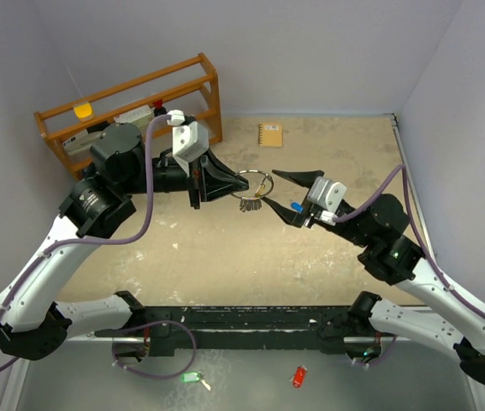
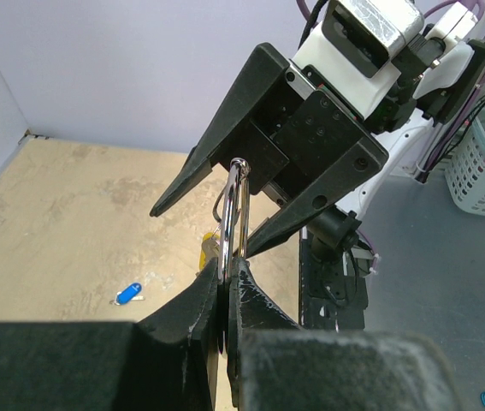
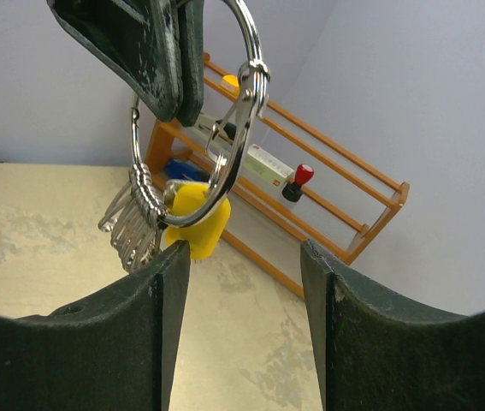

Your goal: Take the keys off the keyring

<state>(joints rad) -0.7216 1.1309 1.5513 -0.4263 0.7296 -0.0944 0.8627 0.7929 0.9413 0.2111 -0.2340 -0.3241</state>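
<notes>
Left claw (image 1: pixel 235 181) is clamping the keyring (image 1: pixel 257 181) at its left edge, fully closed on the wire. It's holding the ring off the bench (image 1: pixel 208 248) so the keys (image 1: pixel 250 204) are hanging free underneath, likely to give the other arm access. Right claw (image 1: pixel 269 187) is standing part-open, gripping nothing — the ring's right side is sitting between its fingers, keys just beside the near one.

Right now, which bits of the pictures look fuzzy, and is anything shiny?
Left wrist: the left gripper, right by the lens, is fuzzy, and the keyring glints white. Right wrist: the right gripper looks soft at its edges, while the wooden rack behind is sharp. Top external: even light, only faint shadows on the table.
</notes>
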